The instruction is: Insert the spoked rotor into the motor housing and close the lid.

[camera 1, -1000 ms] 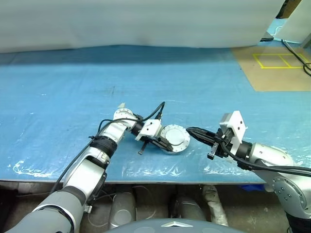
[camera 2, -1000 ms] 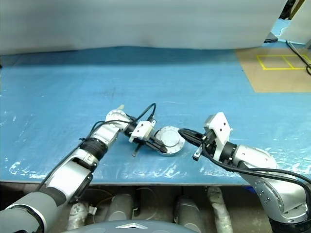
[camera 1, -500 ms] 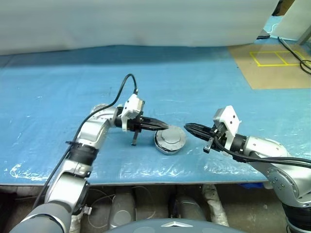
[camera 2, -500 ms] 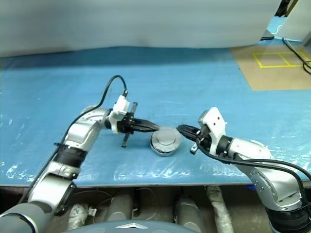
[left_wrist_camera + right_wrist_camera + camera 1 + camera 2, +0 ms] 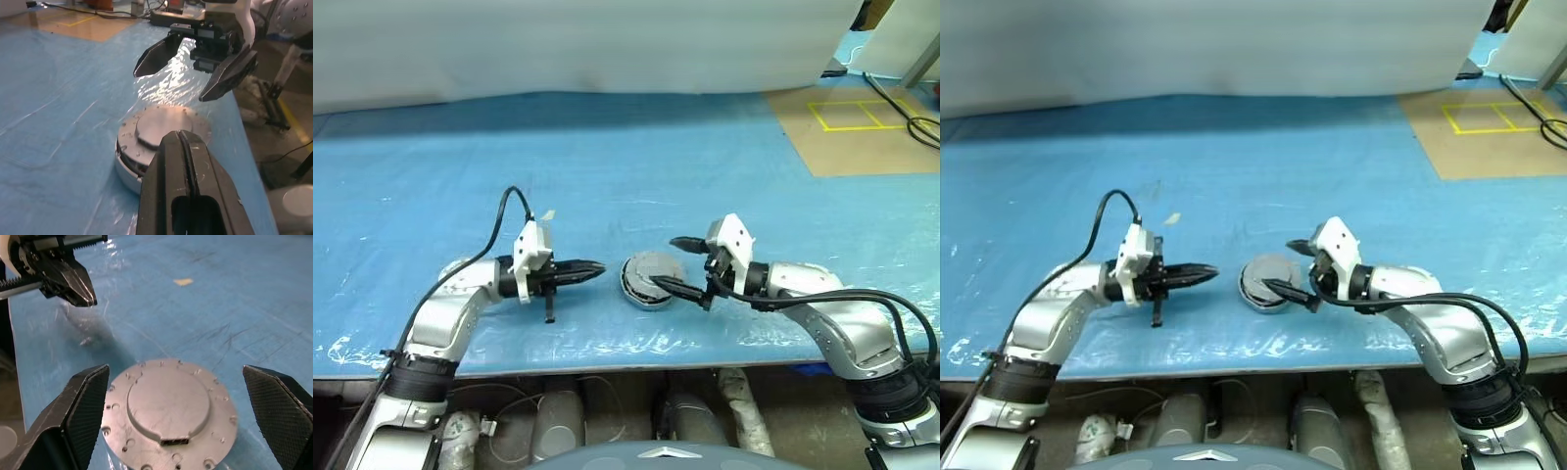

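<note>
Nearest the front edge of the blue table (image 5: 705,147) sit the two grippers and, between them, a single round assembly. The left gripper (image 5: 590,266) lies level well above the table, its two black fingers pressed together into one closed point that aims toward the assembly from a short gap away, holding nothing. In the middle stands one motor housing (image 5: 634,296), a shallow silver-grey cup resting flat on the blue sheet, with one lid (image 5: 168,418) seated on top of it, plain grey face up; that face has a raised round centre with a small rectangular notch at its edge and a ring of little holes around the rim. The spoked rotor cannot be made out, as the lid covers the housing's opening. The right gripper (image 5: 680,261) reaches in from the other side with its two fingers spread wide apart, one finger (image 5: 83,406) on either side of the lid and clear of it, so the disc sits in the open span without being touched. Past these things the blue sheet runs on, wrinkled and glossy, to a pale wall (image 5: 587,44), and far off to the right lies a brown floor patch (image 5: 862,137) marked with a yellow rectangle outline (image 5: 847,116) divided in two.
</note>
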### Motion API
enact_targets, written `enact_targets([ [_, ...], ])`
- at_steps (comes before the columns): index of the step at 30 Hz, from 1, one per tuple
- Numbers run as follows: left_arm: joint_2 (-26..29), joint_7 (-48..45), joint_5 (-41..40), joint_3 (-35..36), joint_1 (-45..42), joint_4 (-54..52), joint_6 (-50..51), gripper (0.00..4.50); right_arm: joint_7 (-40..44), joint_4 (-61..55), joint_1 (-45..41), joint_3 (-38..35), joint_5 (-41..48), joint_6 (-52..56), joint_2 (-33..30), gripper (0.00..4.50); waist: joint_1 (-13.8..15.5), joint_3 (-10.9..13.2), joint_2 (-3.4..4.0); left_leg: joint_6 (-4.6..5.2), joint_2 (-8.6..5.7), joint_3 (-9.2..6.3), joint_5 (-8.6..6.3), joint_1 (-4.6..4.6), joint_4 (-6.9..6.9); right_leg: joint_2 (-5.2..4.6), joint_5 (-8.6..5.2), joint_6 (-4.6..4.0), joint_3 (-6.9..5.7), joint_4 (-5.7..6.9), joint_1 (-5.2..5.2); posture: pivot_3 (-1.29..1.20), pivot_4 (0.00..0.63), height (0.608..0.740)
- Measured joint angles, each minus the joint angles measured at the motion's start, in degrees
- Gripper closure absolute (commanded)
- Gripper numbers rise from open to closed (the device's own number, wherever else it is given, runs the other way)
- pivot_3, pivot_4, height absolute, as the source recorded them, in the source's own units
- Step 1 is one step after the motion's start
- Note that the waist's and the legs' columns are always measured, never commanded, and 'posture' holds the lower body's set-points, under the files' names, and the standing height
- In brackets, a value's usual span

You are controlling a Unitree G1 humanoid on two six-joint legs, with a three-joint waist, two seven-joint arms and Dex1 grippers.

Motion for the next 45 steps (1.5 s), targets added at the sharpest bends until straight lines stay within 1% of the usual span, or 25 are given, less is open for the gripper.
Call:
enact_targets([
  [4,-0.1,1.0,-0.1,0.3,1.3,-1.0,-2.0,4.5,1.5,2.4,-0.6,2.9,-4.1,-3.4,0.0,0.03,0.1,0.0,-0.01,0.0,0.0,0.0,0.0,0.0,0.05,-0.02,-0.01,-0.01,0.0,0.0,0.03,0.0,0.15,0.74],
  [8,-0.3,1.0,0.8,0.3,3.6,-0.6,-8.3,4.5,2.3,8.4,-1.6,5.8,-10.1,-10.0,1.1,0.03,0.0,0.0,-0.01,0.0,0.01,0.04,0.0,0.07,0.06,0.0,-0.01,-0.02,0.05,0.08,0.03,0.0,0.15,0.74],
  [14,-0.3,2.2,1.1,0.4,4.0,-0.5,-11.0,4.5,3.8,10.4,-2.1,6.5,-13.4,-14.3,1.8,0.03,0.0,0.0,-0.02,0.02,0.02,0.07,-0.01,0.29,0.07,-0.01,-0.02,-0.04,0.08,0.16,0.19,0.0,0.15,0.74],
  [15,-0.3,2.5,1.1,0.4,4.1,-0.6,-11.1,4.5,4.0,10.7,-2.1,6.5,-13.7,-14.8,2.1,0.41,0.0,0.0,-0.02,0.02,0.03,0.08,-0.01,0.35,0.07,0.0,-0.02,-0.04,0.09,0.16,0.23,0.0,0.15,0.74],
  [16,-0.3,2.9,1.1,0.4,4.1,-0.6,-11.1,4.5,4.2,10.9,-2.1,6.6,-13.8,-15.2,2.3,0.61,0.0,0.0,-0.02,0.03,0.03,0.09,-0.01,0.36,0.07,-0.01,-0.02,-0.04,0.1,0.18,0.22,0.0,0.15,0.74],
  [19,-0.3,4.1,1.1,0.4,4.1,-1.0,-10.9,4.5,5.0,11.0,-2.1,6.9,-14.3,-16.2,2.5,1.53,0.0,0.0,-0.02,0.04,0.03,0.1,-0.02,0.39,0.12,0.0,-0.03,-0.05,0.13,0.26,0.23,0.0,0.15,0.74],
  [22,-0.3,5.2,1.1,0.4,3.7,-1.4,-10.3,4.5,5.4,11.1,-2.3,6.8,-14.7,-16.3,2.6,1.55,0.0,0.0,-0.02,0.04,0.03,0.1,-0.02,0.4,0.18,0.0,-0.03,-0.05,0.15,0.34,0.22,0.0,0.15,0.74],
  [29,-1.1,8.0,1.1,-0.4,3.1,-3.8,-8.8,4.5,5.1,9.3,-5.3,5.6,-11.1,-6.8,5.7,1.55,-0.1,0.0,-0.02,0.04,0.04,0.14,-0.02,0.34,0.19,0.0,-0.05,-0.09,0.19,0.44,0.1,0.0,0.15,0.74],
  [33,-1.6,8.6,1.3,-1.4,3.3,-4.1,-8.6,4.5,4.9,8.9,-6.4,5.4,-10.6,-5.1,6.8,1.55,-0.1,0.0,-0.02,0.03,0.04,0.14,-0.01,0.31,0.17,0.0,-0.05,-0.09,0.19,0.44,0.06,0.0,0.15,0.74],
  [37,-1.4,8.3,1.6,-1.3,3.5,-3.6,-9.5,4.5,4.5,10.0,-6.5,6.2,-12.4,-6.3,7.2,1.55,-0.1,0.0,-0.02,0.02,0.03,0.14,-0.01,0.31,0.16,0.0,-0.05,-0.09,0.19,0.45,0.05,0.0,0.15,0.74],
  [42,-0.4,7.4,1.7,-1.0,3.5,-1.8,-11.0,4.5,3.8,15.7,-6.6,7.0,-15.2,-11.8,9.0,1.55,-0.2,0.0,-0.03,0.01,0.04,0.15,-0.01,0.41,0.17,0.0,-0.05,-0.09,0.2,0.49,0.12,0.0,0.15,0.74],
  [45,0.1,6.7,1.9,-1.0,3.7,-0.4,-12.2,4.5,4.0,17.8,-6.6,7.5,-16.3,-15.0,9.5,1.55,-0.5,0.0,-0.07,0.01,0.05,0.15,-0.01,0.65,0.17,0.0,-0.06,-0.1,0.23,0.5,0.31,0.0,0.15,0.74],
])
